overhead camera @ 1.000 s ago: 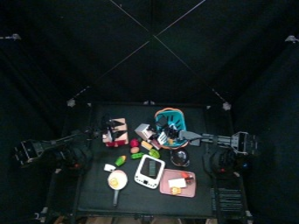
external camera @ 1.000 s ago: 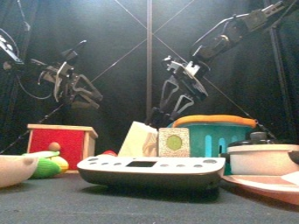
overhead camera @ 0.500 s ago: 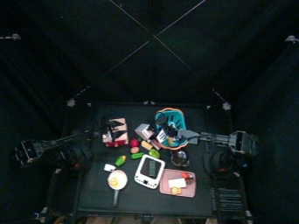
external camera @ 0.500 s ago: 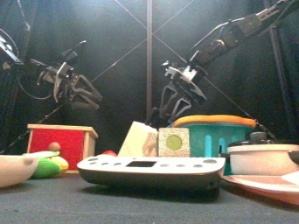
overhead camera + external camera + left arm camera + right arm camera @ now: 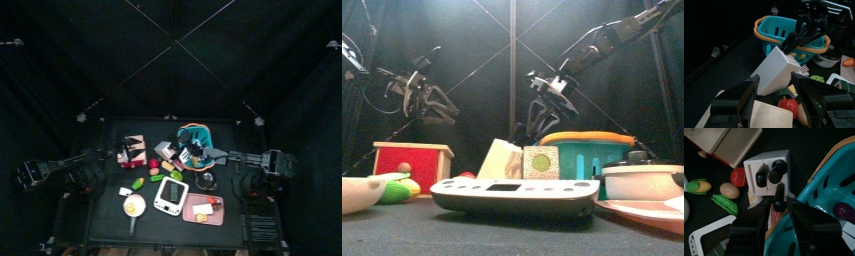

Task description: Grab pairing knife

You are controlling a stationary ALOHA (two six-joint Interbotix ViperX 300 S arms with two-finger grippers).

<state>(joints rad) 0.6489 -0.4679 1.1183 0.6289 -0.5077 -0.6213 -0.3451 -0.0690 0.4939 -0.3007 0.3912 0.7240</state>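
A white knife block (image 5: 167, 151) with black handles stands mid-table, next to the teal basket (image 5: 198, 136). It also shows in the front view (image 5: 501, 159), the left wrist view (image 5: 776, 71) and the right wrist view (image 5: 766, 164). My right gripper (image 5: 199, 154) hangs just over the block (image 5: 549, 100). In the right wrist view its jaws close around one black paring knife handle (image 5: 779, 197) that sticks out of the block, with two more handles (image 5: 776, 171) beside it. My left gripper (image 5: 784, 100) is open and empty, held back at the table's left (image 5: 83, 171).
A red wooden box (image 5: 412, 162) stands left of the block. A white scale (image 5: 513, 194), a bowl (image 5: 366, 193), green vegetables (image 5: 396, 187), a lidded pot (image 5: 644, 176) and a pink plate (image 5: 205, 211) fill the front. Small food items (image 5: 729, 190) lie near the block.
My right gripper has come down slightly above the knife block and shifted a little left. The left arm has not moved.
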